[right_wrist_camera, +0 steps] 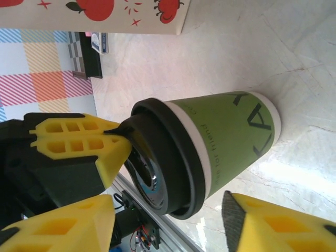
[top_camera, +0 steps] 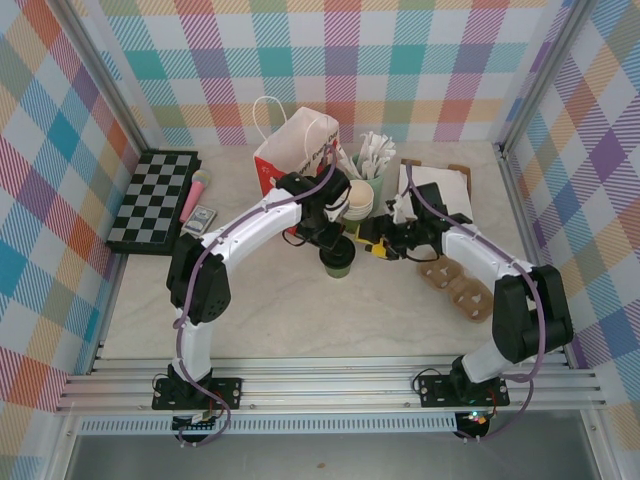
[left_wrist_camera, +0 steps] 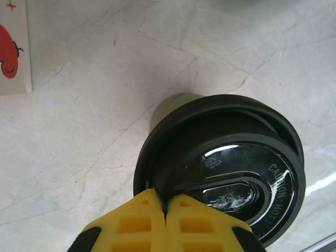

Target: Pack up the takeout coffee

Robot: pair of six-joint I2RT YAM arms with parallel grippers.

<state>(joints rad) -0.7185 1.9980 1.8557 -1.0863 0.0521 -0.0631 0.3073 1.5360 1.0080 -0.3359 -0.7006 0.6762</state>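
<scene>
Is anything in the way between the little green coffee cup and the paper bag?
Nothing visible. The table between the coffee cup and the paper bag is bare marble. The left gripper has its jaws shut on the lid rim.

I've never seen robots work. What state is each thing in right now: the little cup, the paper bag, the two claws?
Small green paper cup: upright on the table, its round black plastic lid on.
Left gripper: shut, pinching the lid's rim.
Right gripper: open, both fingers short of the cup.
Red-and-white paper bag: standing upright, the cup not in it.
</scene>
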